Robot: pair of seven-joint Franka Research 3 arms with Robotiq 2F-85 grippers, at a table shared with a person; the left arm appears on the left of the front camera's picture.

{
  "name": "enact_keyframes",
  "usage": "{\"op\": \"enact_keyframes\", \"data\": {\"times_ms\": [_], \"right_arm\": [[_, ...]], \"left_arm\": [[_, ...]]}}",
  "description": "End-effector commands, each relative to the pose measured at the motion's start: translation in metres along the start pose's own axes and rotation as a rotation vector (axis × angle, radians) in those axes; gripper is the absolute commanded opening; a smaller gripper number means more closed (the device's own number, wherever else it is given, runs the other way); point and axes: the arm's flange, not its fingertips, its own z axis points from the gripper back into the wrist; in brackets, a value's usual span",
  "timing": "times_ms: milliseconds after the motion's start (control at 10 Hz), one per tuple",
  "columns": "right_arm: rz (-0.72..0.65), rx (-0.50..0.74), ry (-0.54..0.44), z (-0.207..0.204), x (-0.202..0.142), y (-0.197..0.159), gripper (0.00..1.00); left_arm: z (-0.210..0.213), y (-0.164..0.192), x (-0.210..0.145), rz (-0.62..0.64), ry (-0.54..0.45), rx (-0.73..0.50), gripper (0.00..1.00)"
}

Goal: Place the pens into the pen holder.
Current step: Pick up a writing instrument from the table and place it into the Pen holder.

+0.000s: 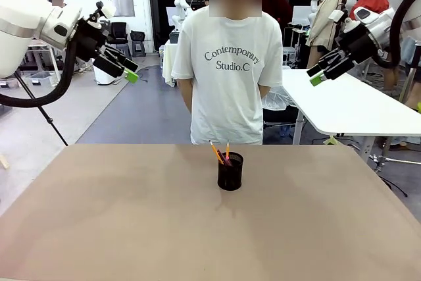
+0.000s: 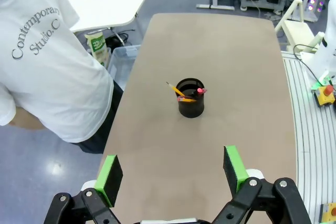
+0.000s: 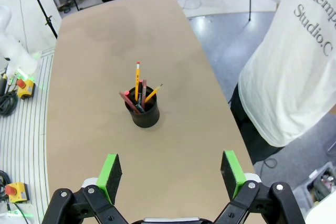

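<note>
Front view first, and the big tan table (image 1: 99, 215) stretches across the bottom of the shot; behind its far edge stands a person in a white printed T-shirt (image 1: 227, 70), arms tucked back, right at the middle; up high on the left side hangs the left gripper (image 1: 131, 74), well above the tabletop, and on the other side the right gripper (image 1: 317, 78) hangs just as high, both well apart from anything on the table; over to the left wrist view, where the left gripper (image 2: 170, 174) has its green pads spread wide with nothing between them, released and empty; same story from the right wrist view, the right gripper (image 3: 170, 174) splayed open over bare table, holding nothing; now down to the small stuff: the pen holder (image 1: 230, 171) sits upright near the middle of the table, toward the person's side, a black mesh cup standing alone; inside it the pens (image 3: 139, 90) lean against the rim, tips poking up and fanning out, a yellow-orange pencil (image 3: 137, 80) standing tallest, a reddish-brown one (image 3: 143, 92) just beside it, and a pen with a red end (image 3: 127, 99) tilted toward the edge of the cup.
</note>
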Motion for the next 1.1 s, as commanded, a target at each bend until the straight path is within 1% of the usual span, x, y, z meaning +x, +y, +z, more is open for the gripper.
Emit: {"op": "enact_keyframes", "data": {"times_ms": [0, 1000], "right_arm": [[0.001, -0.009, 0.001, -0.0023, 0.0002, 0.0034, 1.0], [0.001, -0.009, 0.001, -0.0023, 0.0002, 0.0034, 1.0]], "left_arm": [[0.0019, -0.0001, -0.0001, 0.0, 0.0, 0.006, 1.0], [0.0019, -0.0001, -0.0001, 0.0, 0.0, 0.006, 1.0]]}}
